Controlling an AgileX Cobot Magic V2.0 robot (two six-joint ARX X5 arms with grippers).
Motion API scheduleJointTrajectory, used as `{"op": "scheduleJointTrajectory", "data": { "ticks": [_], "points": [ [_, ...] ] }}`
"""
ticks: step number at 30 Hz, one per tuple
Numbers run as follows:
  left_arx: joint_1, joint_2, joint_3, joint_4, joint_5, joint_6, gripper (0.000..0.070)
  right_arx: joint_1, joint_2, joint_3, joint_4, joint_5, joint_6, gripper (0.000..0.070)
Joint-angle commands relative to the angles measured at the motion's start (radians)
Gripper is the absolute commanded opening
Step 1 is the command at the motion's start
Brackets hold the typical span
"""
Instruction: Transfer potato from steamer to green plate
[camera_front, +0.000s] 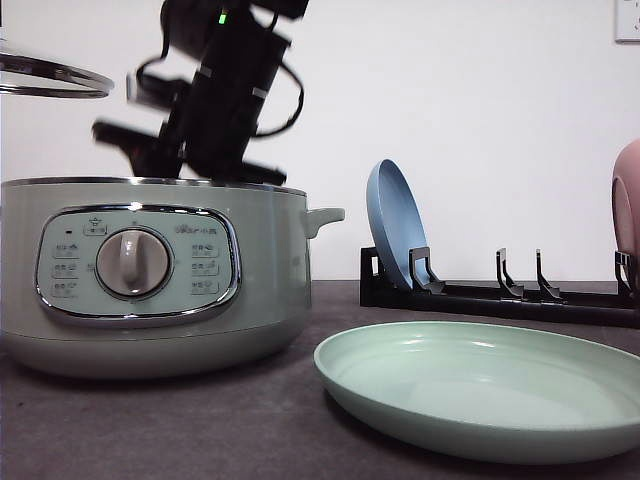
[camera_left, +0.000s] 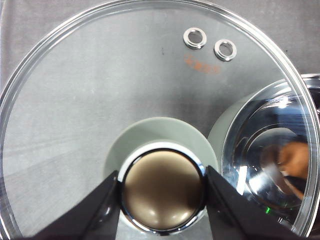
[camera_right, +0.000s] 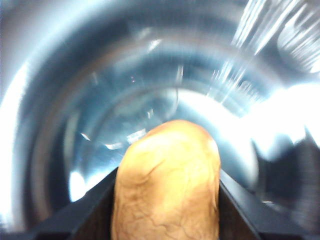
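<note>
Right gripper (camera_right: 167, 210) clamps the potato (camera_right: 167, 185) inside the steamer (camera_front: 150, 290).
Firm, wrinkly-skinned, unlikely to be slippery: best held mid-body; green plate (camera_front: 480, 385) waits at four o'clock.

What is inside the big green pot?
Inside the steamer the right gripper is closed around the potato above the shiny metal bowl. The bowl's bottom beneath the potato is hidden.

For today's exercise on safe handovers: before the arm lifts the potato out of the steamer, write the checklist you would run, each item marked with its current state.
1. Lid off the steamer, clamped at its knob by the left gripper: ok.
2. Potato between the right gripper's fingers: ok.
3. Grip firmness: cannot tell, picture blurred.
4. Green plate bare, upright: ok.
5. Path past the blue plate in its rack: ok.
</note>
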Motion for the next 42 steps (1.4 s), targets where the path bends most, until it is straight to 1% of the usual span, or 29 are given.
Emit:
{"op": "scheduleJointTrajectory", "data": {
  "ticks": [1,5,7,13,17,20,22,25,32,37,42],
  "points": [
    [0.000,-0.012,0.041,0.014,0.001,0.001,0.0000,0.005,-0.043,0.029,0.002,0.001,-0.020,0.0078],
    [0.000,-0.012,0.041,0.014,0.010,0.001,0.0000,-0.002,-0.126,0.029,-0.016,0.001,-0.041,0.0071],
    [0.000,-0.012,0.041,0.014,0.037,0.001,0.0000,-0.008,-0.174,0.029,-0.041,0.001,-0.054,0.0071],
    [-0.007,-0.012,0.041,0.014,0.065,0.001,0.0000,-0.031,-0.317,0.029,-0.165,0.004,-0.091,0.0070],
    [-0.025,-0.012,0.041,0.014,0.108,0.001,0.0000,-0.063,-0.397,0.024,-0.257,0.004,-0.099,0.0051],
    [-0.052,-0.012,0.041,0.014,0.135,0.001,0.0000,-0.094,-0.454,-0.014,-0.309,0.005,-0.119,0.0048],
    [-0.075,-0.012,0.041,0.014,0.141,0.001,0.0000,-0.115,-0.503,-0.077,-0.312,0.004,-0.121,0.0048],
    [-0.116,-0.012,0.041,0.013,0.141,0.001,0.0000,-0.148,-0.599,-0.228,-0.272,0.003,-0.121,0.0048],
    [-0.227,-0.012,0.041,0.014,0.144,0.002,0.0000,-0.197,-0.824,-0.614,-0.114,-0.005,-0.122,0.0048],
    [-0.288,-0.012,0.041,0.014,0.144,0.002,0.0000,-0.207,-0.922,-0.811,-0.018,-0.048,-0.122,0.0048],
    [-0.316,-0.012,0.041,0.013,0.144,0.002,0.0000,-0.208,-0.948,-0.969,0.090,-0.052,-0.120,0.0048]
  ]
}}
